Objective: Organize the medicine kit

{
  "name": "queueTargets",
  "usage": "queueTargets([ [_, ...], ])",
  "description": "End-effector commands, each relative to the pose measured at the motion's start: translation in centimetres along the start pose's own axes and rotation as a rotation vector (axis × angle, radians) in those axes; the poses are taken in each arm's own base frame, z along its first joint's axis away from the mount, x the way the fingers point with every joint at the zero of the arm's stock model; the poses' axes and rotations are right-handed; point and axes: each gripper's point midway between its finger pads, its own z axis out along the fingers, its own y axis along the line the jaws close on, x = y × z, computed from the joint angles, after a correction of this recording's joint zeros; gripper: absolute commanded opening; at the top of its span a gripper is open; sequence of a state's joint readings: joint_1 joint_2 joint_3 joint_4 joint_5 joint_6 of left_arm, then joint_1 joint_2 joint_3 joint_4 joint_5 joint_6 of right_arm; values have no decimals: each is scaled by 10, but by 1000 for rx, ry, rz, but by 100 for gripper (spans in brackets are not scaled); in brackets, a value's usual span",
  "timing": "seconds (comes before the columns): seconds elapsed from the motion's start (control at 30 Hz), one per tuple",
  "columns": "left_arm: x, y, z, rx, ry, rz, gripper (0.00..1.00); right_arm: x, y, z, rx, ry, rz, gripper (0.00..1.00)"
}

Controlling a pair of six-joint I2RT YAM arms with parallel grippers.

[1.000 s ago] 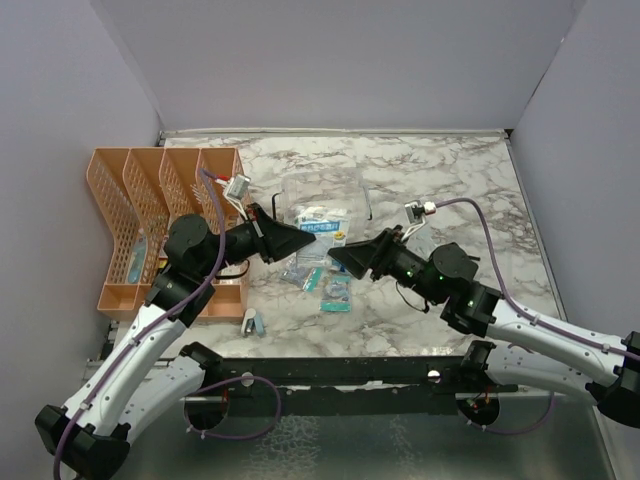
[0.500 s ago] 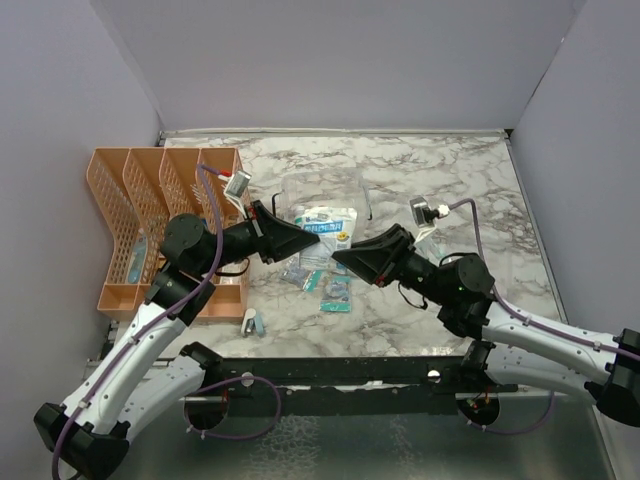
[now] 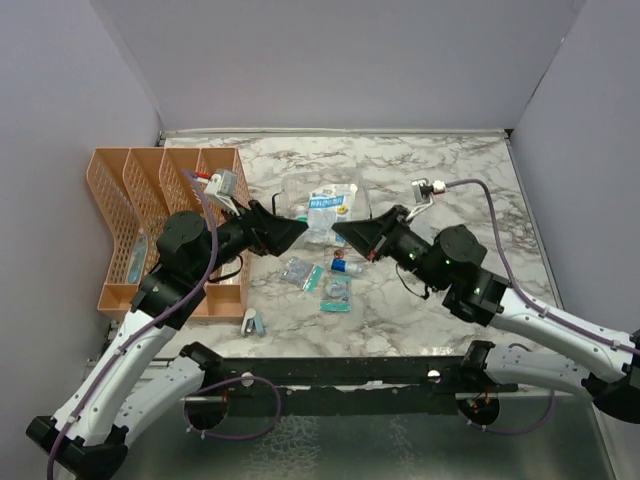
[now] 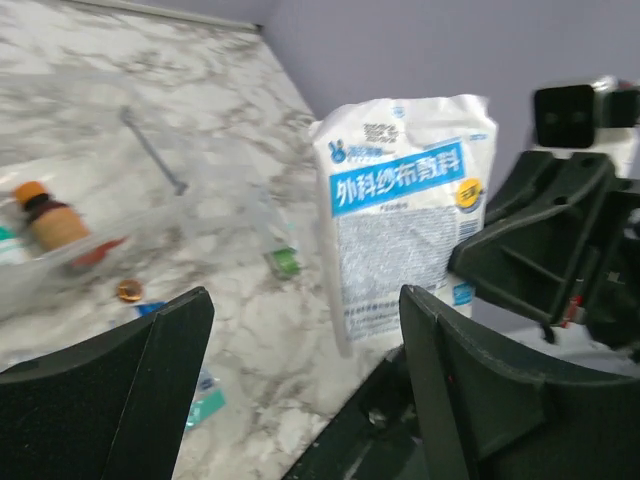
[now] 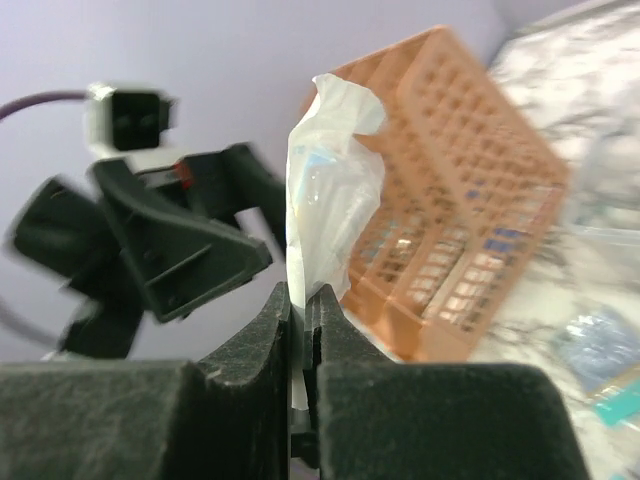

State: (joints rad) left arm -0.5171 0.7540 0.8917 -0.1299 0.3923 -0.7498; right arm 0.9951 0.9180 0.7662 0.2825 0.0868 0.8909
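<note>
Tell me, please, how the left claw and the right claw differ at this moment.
The left claw stands open and holds nothing; the right claw is shut on the white pouch. The left claw faces the pouch's printed side; the right claw pinches one edge. Both are black, above the marble table.

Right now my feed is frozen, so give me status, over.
Left gripper open, clear of packet. Right gripper shut on packet, upright. Medicine kit on table, loose items beside it.

white packet (image 4: 400, 230) | its blue band (image 4: 397, 178) is showing 外科纱布敷料 in white characters | the yellow badge (image 4: 470, 192) and fine print below are showing too blurred to read
</note>
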Motion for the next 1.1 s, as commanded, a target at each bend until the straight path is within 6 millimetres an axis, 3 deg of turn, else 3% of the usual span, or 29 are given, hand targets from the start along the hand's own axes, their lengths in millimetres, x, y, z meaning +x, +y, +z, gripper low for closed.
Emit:
queueTargets([
  [0.0,-18,74,-27,-397,-127,156,80,-4,-71,4,446,73,-214,1],
  [0.1,-17,90,-34,-463,-143,211,81,-3,-100,15,640,177,-374,1],
  [0.23,-11,105,-37,-496,-153,255,80,-11,-111,37,760,294,-563,1],
  [0.37,-4,116,-39,-505,-175,276,80,-13,-135,58,879,374,-677,1],
  [0.47,-2,122,-43,-518,-201,287,81,-16,-164,72,956,422,-712,1],
  [0.7,1,124,-49,-529,-204,293,81,-14,-228,101,984,574,-762,1],
  [0.83,2,127,-52,-542,-205,291,81,-10,-261,104,1006,651,-767,1],
  [0.97,-3,125,-58,-551,-237,295,81,11,-286,116,899,775,-741,1],
  [1.07,-7,124,-64,-554,-267,298,82,17,-310,110,972,824,-752,1],
])
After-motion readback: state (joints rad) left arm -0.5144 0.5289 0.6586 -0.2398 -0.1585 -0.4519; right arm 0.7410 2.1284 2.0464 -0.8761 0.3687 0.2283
